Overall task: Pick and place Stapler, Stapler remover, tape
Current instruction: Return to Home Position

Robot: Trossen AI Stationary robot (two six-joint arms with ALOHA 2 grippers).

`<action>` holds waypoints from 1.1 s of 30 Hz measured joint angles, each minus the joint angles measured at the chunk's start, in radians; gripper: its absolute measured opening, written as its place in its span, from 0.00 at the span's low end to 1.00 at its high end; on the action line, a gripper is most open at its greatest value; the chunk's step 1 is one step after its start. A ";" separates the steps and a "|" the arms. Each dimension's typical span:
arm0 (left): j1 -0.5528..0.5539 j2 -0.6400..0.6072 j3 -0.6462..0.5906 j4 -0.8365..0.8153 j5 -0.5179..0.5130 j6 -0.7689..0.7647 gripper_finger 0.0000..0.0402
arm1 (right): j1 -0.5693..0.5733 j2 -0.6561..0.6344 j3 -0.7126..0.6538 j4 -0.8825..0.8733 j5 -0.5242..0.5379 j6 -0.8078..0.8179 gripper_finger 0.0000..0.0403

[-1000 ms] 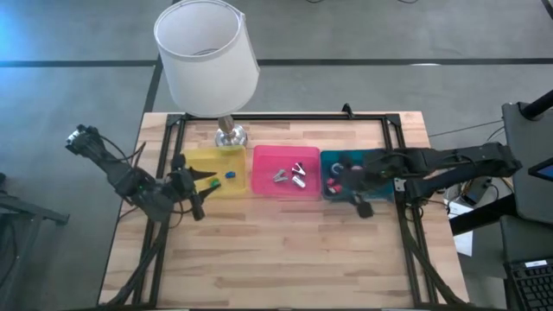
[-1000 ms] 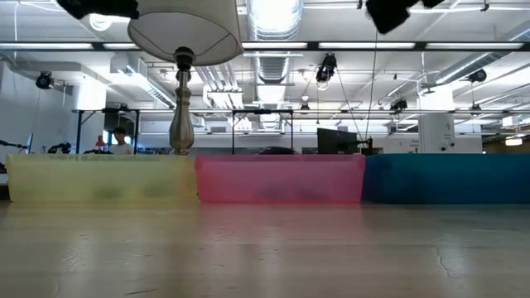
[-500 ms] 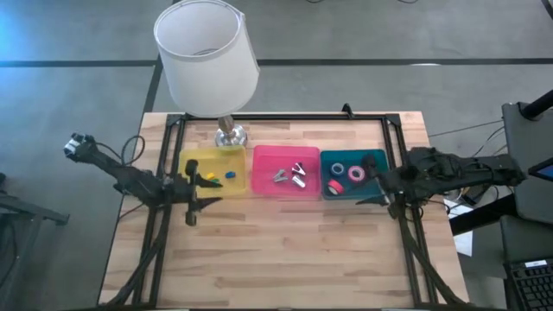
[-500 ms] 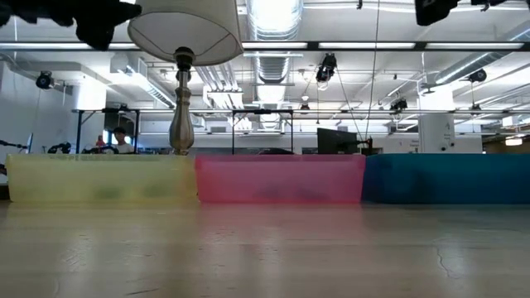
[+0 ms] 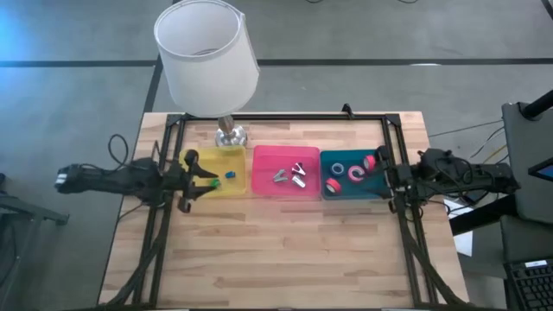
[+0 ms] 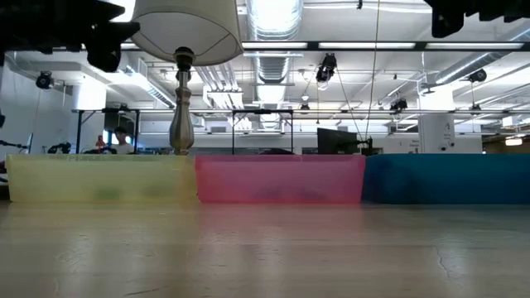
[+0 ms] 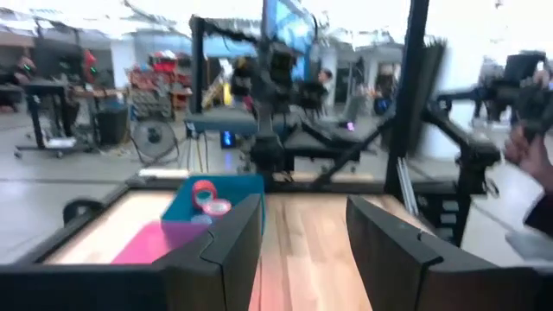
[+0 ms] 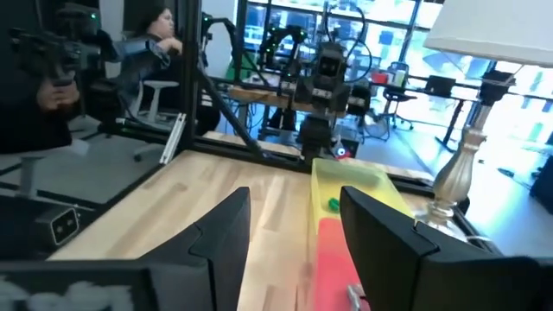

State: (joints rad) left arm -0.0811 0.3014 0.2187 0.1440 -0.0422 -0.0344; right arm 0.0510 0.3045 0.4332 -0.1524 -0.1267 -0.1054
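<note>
The tape rolls (image 5: 355, 174), red ones and a blue one, lie in the teal bin (image 5: 380, 188); the left wrist view shows them far off (image 7: 205, 197). Silvery claw-like pieces (image 5: 290, 175) lie in the pink bin (image 5: 268, 157). Small green and blue pieces (image 5: 221, 178) sit in the yellow bin (image 5: 200, 160). My left gripper (image 5: 185, 181) hovers open at the yellow bin's left side, holding nothing (image 7: 302, 259). My right gripper (image 5: 393, 177) hovers open over the teal bin's right side, also holding nothing (image 8: 298, 250).
A lamp with a white shade (image 5: 206, 56) stands on its metal base (image 5: 230, 134) at the far edge behind the yellow bin. A black frame (image 5: 285, 117) runs round the table. Bare wood (image 5: 285, 250) lies in front of the bins. People sit beyond the table (image 8: 160, 43).
My right gripper has drawn back over the teal bin toward the table's right edge, uncovering the tape rolls. My left gripper has stayed at the yellow bin's left side, its arm swinging to lie level across the table's left edge. Nothing in the bins has moved.
</note>
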 joint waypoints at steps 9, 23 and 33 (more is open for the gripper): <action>0.081 -0.071 -0.069 0.016 0.046 -0.020 0.43 | 0.000 -0.094 -0.035 -0.051 0.008 -0.005 0.43; 0.083 -0.300 -0.170 -0.015 0.041 -0.066 0.43 | 0.001 -0.304 -0.185 -0.071 0.150 0.024 0.43; 0.084 -0.300 -0.197 -0.031 0.007 -0.076 0.43 | 0.001 -0.301 -0.245 -0.079 0.164 0.077 0.44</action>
State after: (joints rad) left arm 0.0029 0.0010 0.0220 0.1133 -0.0347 -0.1108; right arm 0.0517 0.0032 0.1880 -0.2313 0.0378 -0.0284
